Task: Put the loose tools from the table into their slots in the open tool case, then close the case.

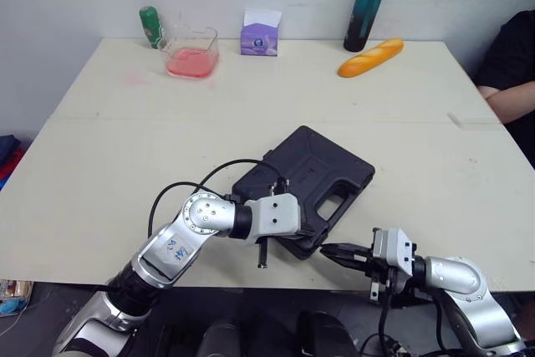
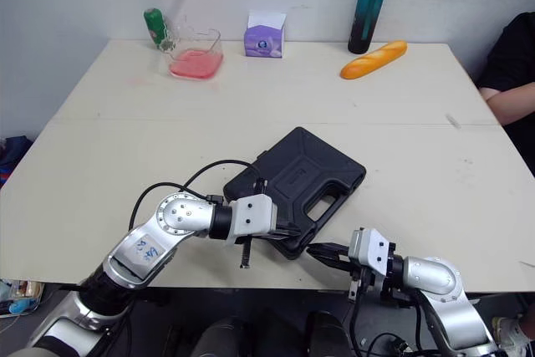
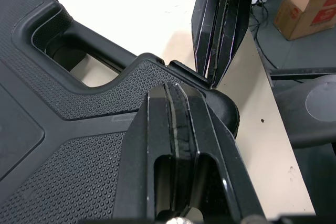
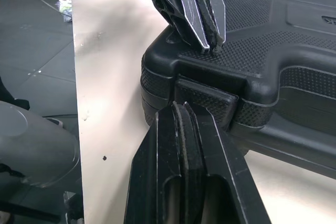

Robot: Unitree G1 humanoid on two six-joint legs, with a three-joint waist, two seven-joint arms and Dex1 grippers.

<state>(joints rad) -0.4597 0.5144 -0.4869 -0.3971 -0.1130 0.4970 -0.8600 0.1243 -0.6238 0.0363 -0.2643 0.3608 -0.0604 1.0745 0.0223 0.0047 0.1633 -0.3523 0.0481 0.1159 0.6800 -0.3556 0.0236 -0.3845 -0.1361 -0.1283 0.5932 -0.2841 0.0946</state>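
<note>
The black tool case (image 1: 311, 171) lies shut, lid on top, on the near half of the pale table (image 1: 109, 165), turned at an angle so that the corner by its handle cut-out (image 1: 335, 201) points toward the table's near edge. The left gripper (image 3: 176, 92) has its 2 black fingers pressed together with nothing between them, the tips resting on the pebbled lid at that near corner, just beside the handle cut-out. The right gripper (image 4: 181, 109) comes in low over the table's near edge from the opposite side. Its 2 fingers are also pressed flat against each other and hold nothing, and their tips sit right at the raised latch tab (image 4: 208, 97) on the case's front wall, below the lid seam. Whether they actually touch the tab cannot be told. The 2 grippers' tips are close together at this corner, the left one above on the lid and the right one lower against the side. Along the far edge of the table, well apart from the case, stand a green can (image 1: 150, 26), a clear container with pink contents (image 1: 192, 54), a small purple box (image 1: 260, 35) and a tall teal bottle (image 1: 366, 4), with a bread loaf (image 1: 370, 58) lying beside the bottle. A person's forearm (image 1: 510, 102) rests at the table's right edge.
</note>
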